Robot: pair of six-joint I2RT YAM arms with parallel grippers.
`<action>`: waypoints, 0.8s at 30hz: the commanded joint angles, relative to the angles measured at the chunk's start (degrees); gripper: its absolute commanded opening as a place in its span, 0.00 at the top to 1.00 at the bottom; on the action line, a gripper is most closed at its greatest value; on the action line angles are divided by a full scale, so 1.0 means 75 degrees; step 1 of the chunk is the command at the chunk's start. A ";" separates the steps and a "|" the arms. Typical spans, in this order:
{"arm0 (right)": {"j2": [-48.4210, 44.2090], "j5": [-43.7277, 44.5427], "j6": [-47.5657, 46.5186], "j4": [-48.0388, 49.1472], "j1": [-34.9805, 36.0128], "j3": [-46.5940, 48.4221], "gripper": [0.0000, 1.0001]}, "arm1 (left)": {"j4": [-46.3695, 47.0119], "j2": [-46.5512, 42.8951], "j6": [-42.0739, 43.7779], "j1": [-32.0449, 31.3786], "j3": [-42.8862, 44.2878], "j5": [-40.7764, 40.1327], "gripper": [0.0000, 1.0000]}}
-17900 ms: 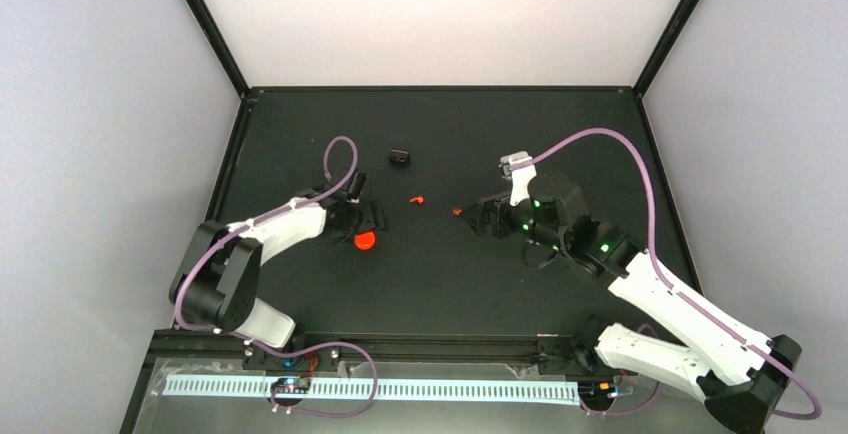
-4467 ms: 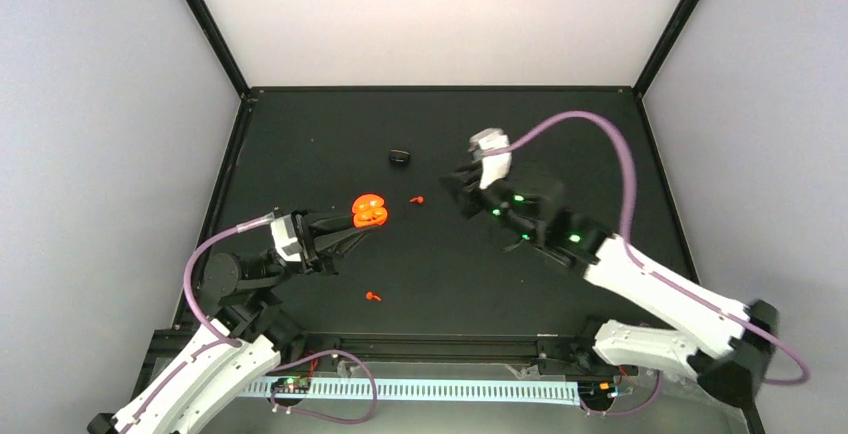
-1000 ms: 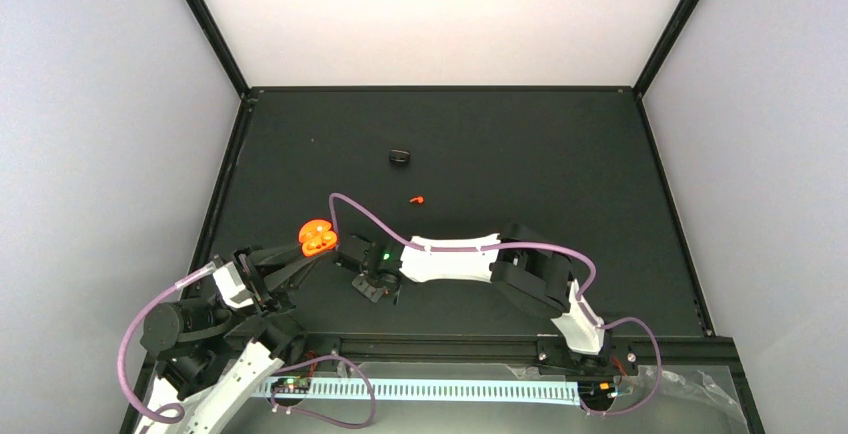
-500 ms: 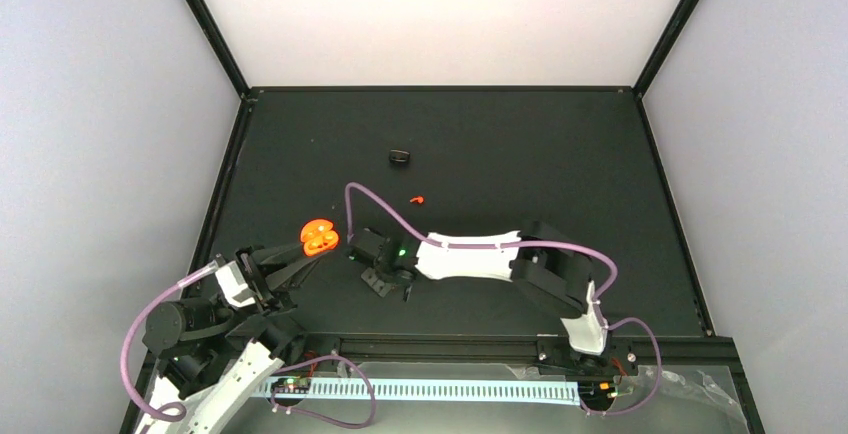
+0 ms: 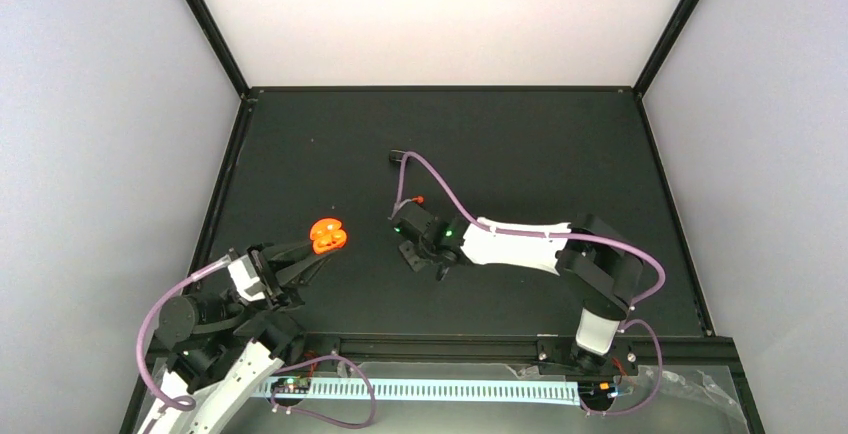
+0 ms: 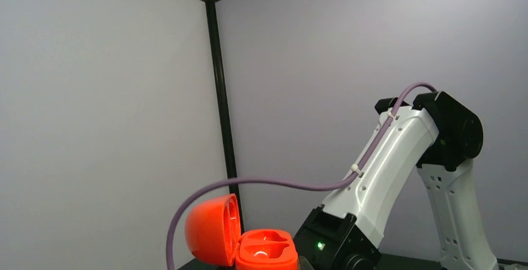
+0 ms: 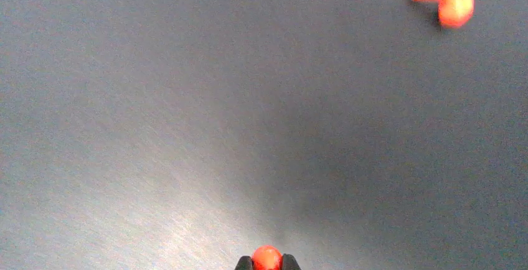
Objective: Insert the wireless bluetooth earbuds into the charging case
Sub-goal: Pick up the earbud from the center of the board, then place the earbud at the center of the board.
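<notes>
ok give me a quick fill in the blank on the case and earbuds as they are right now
1. The charging case in the left gripper has its lid ____.
2. The right gripper is ____ on one earbud.
3. The other earbud lies on the table, held by ____ gripper.
Missing words: open; shut; neither.

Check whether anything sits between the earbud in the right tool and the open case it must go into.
Nothing visible does. The right tool grips one earbud. The open charging case, held up by the left tool, is to its left, with only dark tabletop between. The second earbud lies off that line.
</notes>
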 commanded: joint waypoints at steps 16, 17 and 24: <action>0.0639 0.0069 0.0005 -0.1087 -0.0157 0.0035 0.86 | 0.0466 -0.0416 -0.0266 -0.0020 -0.0319 0.0215 0.98; 0.0694 0.0073 0.0003 -0.1116 -0.0157 0.0081 0.86 | 0.0447 -0.0428 -0.0255 -0.0014 -0.0319 0.0206 0.98; 0.0922 0.0111 0.0025 -0.1302 -0.0157 0.0320 0.81 | 0.0406 -0.0455 -0.0244 -0.0023 -0.0331 0.0205 0.99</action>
